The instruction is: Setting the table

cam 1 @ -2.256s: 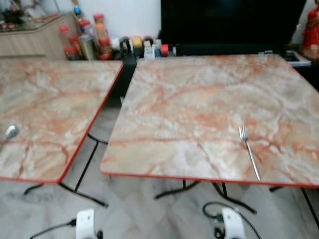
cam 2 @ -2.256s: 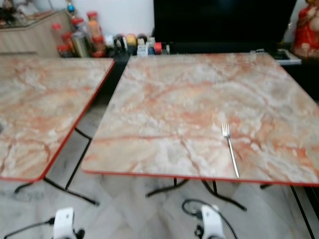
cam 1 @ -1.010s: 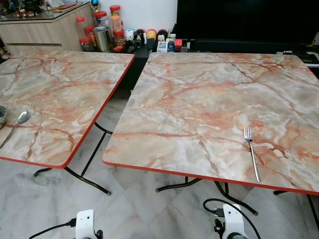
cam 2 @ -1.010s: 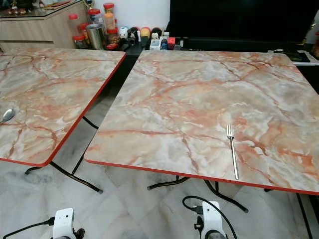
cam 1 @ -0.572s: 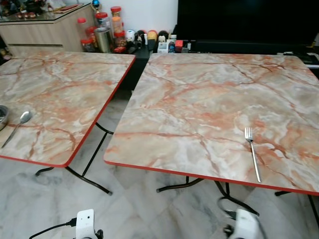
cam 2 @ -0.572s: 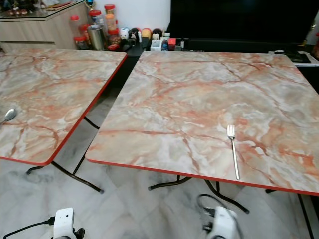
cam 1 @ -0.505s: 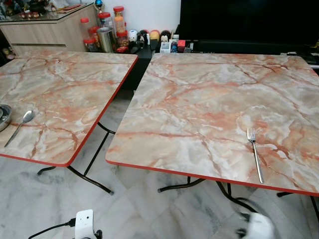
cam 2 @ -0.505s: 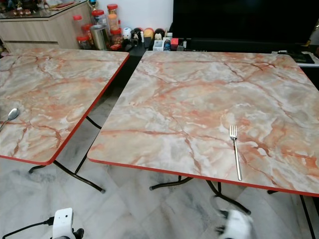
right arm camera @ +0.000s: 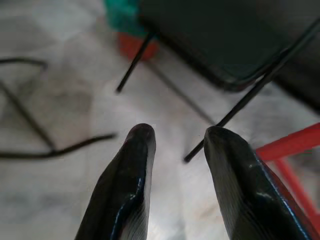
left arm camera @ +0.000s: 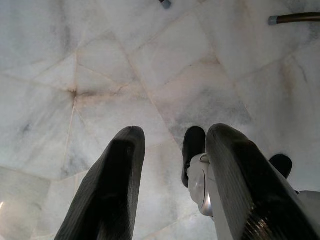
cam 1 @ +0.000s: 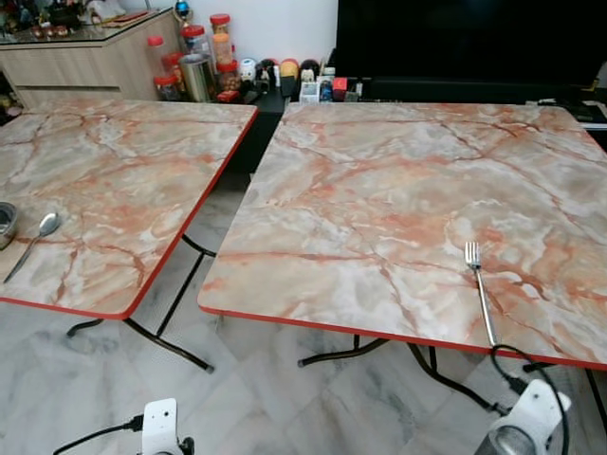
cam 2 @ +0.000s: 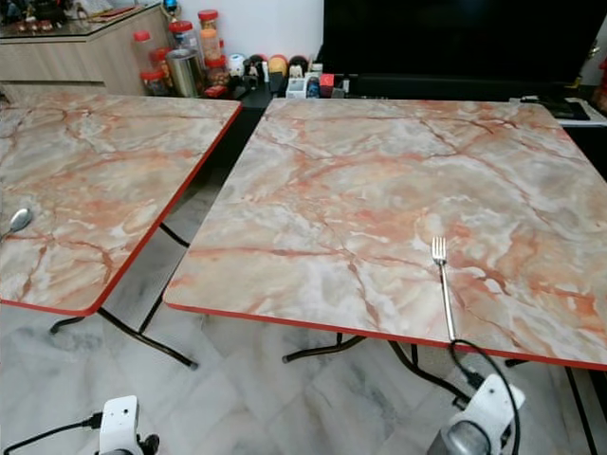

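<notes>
A silver fork (cam 1: 479, 289) lies near the front right of the right marble table (cam 1: 379, 190), tines pointing away from me. On the left marble table (cam 1: 114, 180) a spoon (cam 1: 33, 242) rests beside the rim of a metal bowl (cam 1: 5, 223) at the far left. My right arm (cam 1: 526, 427) is raised low at the front, just below the table edge under the fork. In the right wrist view my right gripper (right arm camera: 180, 130) is open over the floor and table legs. My left gripper (left arm camera: 177, 131) hangs open above the marble floor, holding nothing.
Jars and small items (cam 1: 204, 62) crowd the back beside a wooden counter (cam 1: 85, 57). A large black screen (cam 1: 465, 43) stands behind the right table. A gap of tiled floor (cam 1: 204, 256) with black table legs separates the two tables.
My right arm has swung out to the right and upward, from bottom centre to below the fork. The fork and spoon have not moved; the view shifted slightly.
</notes>
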`<state>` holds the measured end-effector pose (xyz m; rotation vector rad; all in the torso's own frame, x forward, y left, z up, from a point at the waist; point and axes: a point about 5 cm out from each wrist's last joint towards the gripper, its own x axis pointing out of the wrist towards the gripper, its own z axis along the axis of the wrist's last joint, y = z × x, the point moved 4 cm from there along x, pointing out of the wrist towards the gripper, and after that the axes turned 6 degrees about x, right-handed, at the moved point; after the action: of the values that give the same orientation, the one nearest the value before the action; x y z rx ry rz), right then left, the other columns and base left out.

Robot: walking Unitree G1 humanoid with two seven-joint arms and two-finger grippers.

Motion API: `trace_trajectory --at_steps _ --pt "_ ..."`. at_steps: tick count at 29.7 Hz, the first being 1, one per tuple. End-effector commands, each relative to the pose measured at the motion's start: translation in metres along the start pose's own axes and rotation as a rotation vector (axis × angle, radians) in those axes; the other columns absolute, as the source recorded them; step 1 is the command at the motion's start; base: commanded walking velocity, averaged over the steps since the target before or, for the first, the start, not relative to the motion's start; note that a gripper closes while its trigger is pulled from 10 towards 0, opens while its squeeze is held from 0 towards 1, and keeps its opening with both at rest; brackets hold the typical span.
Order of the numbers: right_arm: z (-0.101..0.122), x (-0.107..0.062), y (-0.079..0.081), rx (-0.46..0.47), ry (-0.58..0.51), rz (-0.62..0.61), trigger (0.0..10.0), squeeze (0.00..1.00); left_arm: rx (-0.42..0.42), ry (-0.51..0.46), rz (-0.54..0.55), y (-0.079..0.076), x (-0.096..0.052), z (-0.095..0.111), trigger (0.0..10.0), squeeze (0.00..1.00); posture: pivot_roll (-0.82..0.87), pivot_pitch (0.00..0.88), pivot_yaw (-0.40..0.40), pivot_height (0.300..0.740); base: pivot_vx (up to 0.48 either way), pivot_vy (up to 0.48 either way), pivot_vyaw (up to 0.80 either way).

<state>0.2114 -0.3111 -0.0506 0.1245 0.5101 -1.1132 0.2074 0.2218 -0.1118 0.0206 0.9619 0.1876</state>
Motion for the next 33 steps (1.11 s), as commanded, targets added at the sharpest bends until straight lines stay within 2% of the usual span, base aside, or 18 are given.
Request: trace_trajectory --at_steps 1,5,10,12,13,14,15,18,21,23,25,26,27,29,32,33 --pt "0.004 -0.002 -0.004 0.009 -0.032 -0.05 10.0 0.0 -0.001 0.013 0.006 0.003 0.0 -0.002 10.0 0.0 -0.03 0.0 0.031 0.74 0.0 0.0 0.0" --pt "0.019 -0.003 -0.016 0.06 -0.097 -0.14 10.0 0.0 0.0 0.007 0.004 0.001 0.0 0.001 10.0 0.0 -0.03 0.0 0.031 0.74 0.0 0.0 0.0" --pt "0.03 -0.01 -0.024 0.094 -0.14 -0.177 10.0 0.0 0.001 0.002 0.003 0.001 0.001 0.003 10.0 0.0 -0.03 0.0 0.032 0.74 0.0 0.0 0.0" --pt "0.04 -0.015 -0.027 0.097 -0.188 -0.182 10.0 0.0 0.002 0.001 0.003 0.001 0.001 0.004 10.0 0.0 -0.03 0.0 0.033 0.74 0.0 0.0 0.0" --pt "0.062 -0.025 -0.024 0.102 -0.274 -0.151 10.0 0.0 0.004 -0.002 0.003 0.001 0.001 0.005 10.0 0.0 -0.04 0.0 0.035 0.74 0.0 0.0 0.0" --pt "0.062 -0.025 -0.024 0.102 -0.274 -0.151 10.0 0.0 0.004 -0.002 0.003 0.001 0.001 0.005 10.0 0.0 -0.04 0.0 0.035 0.74 0.0 0.0 0.0" --pt "0.071 -0.027 -0.02 0.103 -0.305 -0.132 10.0 0.0 0.004 -0.003 0.003 0.001 0.001 0.005 10.0 0.0 -0.04 0.0 0.037 0.74 0.0 0.0 0.0" --pt "0.115 -0.039 0.003 0.095 -0.458 -0.012 10.0 0.0 0.007 -0.006 0.004 0.001 0.001 0.006 10.0 0.0 -0.04 0.0 0.038 0.74 0.0 0.0 0.0" --pt "0.148 -0.048 0.022 0.099 -0.556 0.076 10.0 0.0 0.009 -0.008 0.006 0.001 0.001 0.007 10.0 0.0 -0.04 0.0 0.037 0.74 0.0 0.0 0.0" --pt "0.179 -0.058 0.05 0.115 -0.6 0.195 10.0 0.0 0.008 -0.01 0.009 0.002 0.001 0.007 10.0 0.0 -0.04 0.0 0.038 0.74 0.0 0.0 0.0" --pt "0.189 -0.062 0.062 0.117 -0.594 0.252 10.0 0.0 0.007 -0.01 0.01 0.002 0.001 0.007 10.0 0.0 -0.04 0.0 0.036 0.74 0.0 0.0 0.0" --pt "0.193 -0.065 0.075 0.113 -0.57 0.316 10.0 0.0 0.006 -0.01 0.011 0.002 0.001 0.007 10.0 0.0 -0.04 0.0 0.037 0.74 0.0 0.0 0.0" --pt "0.196 -0.072 0.099 0.08 -0.513 0.429 10.0 0.0 0.005 -0.009 0.013 0.003 0.001 0.007 10.0 0.0 -0.04 0.0 0.039 0.74 0.0 0.0 0.0" --pt "0.199 -0.08 0.117 0.069 -0.459 0.522 10.0 0.0 0.004 -0.008 0.015 0.004 0.001 0.007 10.0 0.0 -0.04 0.0 0.041 0.74 0.0 0.0 0.0" --pt "0.2 -0.083 0.123 0.064 -0.418 0.544 10.0 0.0 0.003 -0.007 0.016 0.004 0.001 0.007 10.0 0.0 -0.04 0.0 0.04 0.74 0.0 0.0 0.0" --pt "0.197 -0.085 0.129 0.068 -0.371 0.571 10.0 0.0 0.002 -0.006 0.017 0.005 0.001 0.006 10.0 0.0 -0.04 0.0 0.039 0.74 0.0 0.0 0.0"
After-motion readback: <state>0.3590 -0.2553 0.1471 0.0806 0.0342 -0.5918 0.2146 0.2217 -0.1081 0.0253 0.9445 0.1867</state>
